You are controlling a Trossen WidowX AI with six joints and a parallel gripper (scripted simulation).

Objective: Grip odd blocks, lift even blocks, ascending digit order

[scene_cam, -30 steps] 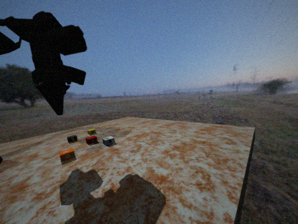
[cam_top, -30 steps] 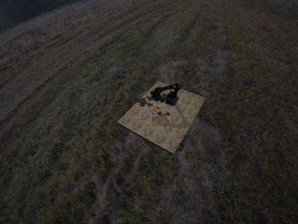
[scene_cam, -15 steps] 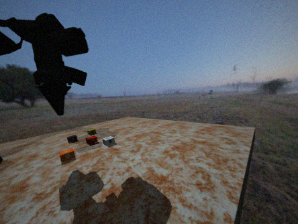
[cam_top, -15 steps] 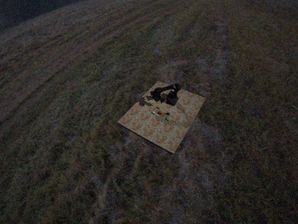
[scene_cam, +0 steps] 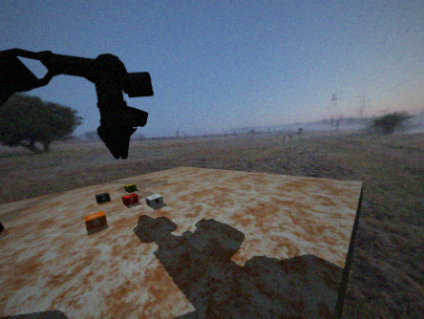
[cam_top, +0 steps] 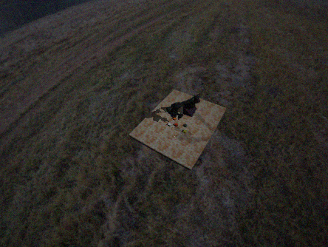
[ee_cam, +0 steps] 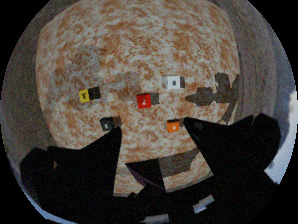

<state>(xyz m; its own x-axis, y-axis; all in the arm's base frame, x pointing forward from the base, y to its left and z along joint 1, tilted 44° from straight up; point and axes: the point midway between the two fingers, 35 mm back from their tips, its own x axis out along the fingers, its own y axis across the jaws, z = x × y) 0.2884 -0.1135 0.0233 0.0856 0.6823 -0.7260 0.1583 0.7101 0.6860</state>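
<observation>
My gripper (scene_cam: pixel 121 157) (ee_cam: pixel 153 125) is open and empty, high above the table, fingers pointing down. A red block (cam_top: pixel 176 125) (scene_cam: pixel 130 200) (ee_cam: pixel 144 101) appears to show a 7. A yellow block (cam_top: pixel 185 131) (scene_cam: pixel 130 188) (ee_cam: pixel 84 95) looks like a 1, not sharply. A white block (cam_top: pixel 169 124) (scene_cam: pixel 154 201) (ee_cam: pixel 173 82), a black block (cam_top: pixel 185 125) (scene_cam: pixel 102 198) (ee_cam: pixel 107 124) and an orange block (cam_top: pixel 174 118) (scene_cam: pixel 95 223) (ee_cam: pixel 173 126) carry digits too blurred to tell. All the blocks rest apart on the table.
The mottled orange and white table (cam_top: pixel 192 151) (scene_cam: pixel 286 215) (ee_cam: pixel 150 30) stands on a dim grass field. The arm's dark shadow (scene_cam: pixel 201 258) falls across it. The red block lies between the yellow and white blocks in the wrist view.
</observation>
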